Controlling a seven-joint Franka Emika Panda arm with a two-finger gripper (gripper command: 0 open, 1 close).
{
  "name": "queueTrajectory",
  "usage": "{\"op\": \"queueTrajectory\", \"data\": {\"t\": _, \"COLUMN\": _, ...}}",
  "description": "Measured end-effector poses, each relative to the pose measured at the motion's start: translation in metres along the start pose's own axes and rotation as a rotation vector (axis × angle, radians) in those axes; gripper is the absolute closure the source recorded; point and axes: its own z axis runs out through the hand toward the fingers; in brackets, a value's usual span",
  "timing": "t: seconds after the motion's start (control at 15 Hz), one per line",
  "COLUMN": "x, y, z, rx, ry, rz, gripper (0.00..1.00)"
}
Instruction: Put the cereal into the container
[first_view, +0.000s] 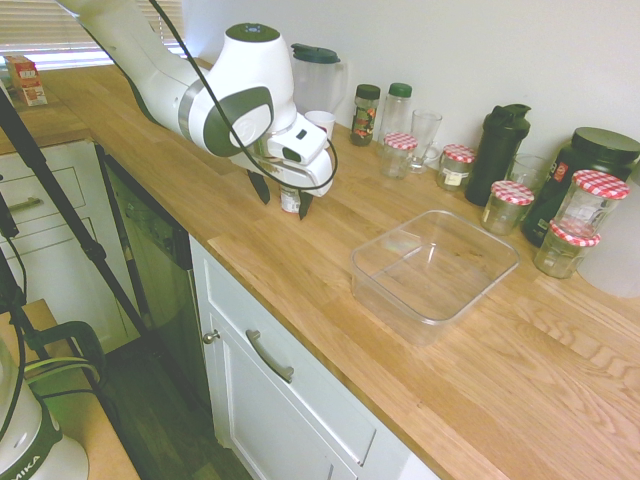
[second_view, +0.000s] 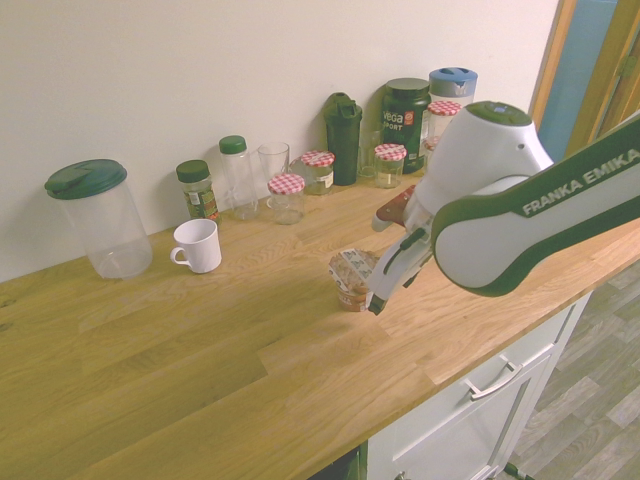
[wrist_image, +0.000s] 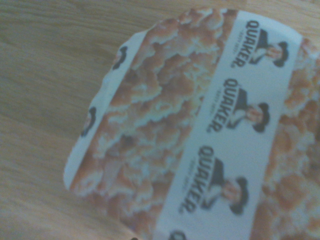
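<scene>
Wooden desk (first_view: 330, 300): my pincer (first_view: 283, 197) stands spread apart over the cereal (first_view: 290, 200), holding nothing.

I read both dark fingers well above the small cup, which stands upright on the desk near the front edge. The wrist view fills with the cup's lid (wrist_image: 200, 130), printed with oat flakes and a pale Quaker strip. The container (first_view: 435, 265), a clear shallow tub, sits well apart along the desk, with nothing inside. Beyond it, against the wall, jars with checked lids (first_view: 510, 205) cluster with dark bottles; a white mug (second_view: 197, 245) stands near a lidded pitcher (second_view: 97, 215).
</scene>
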Motion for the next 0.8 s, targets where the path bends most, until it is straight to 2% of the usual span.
{"op": "queueTrajectory", "data": {"t": 0.33, "x": 0.016, "y": -0.025, "z": -0.007, "rx": 0.045, "ry": 0.045, "rz": -0.01, "gripper": 0.0}}
{"op": "queueTrajectory", "data": {"t": 0.8, "x": 0.021, "y": -0.044, "z": 0.015, "rx": 0.053, "ry": 0.053, "rz": -0.036, "gripper": 0.0}}
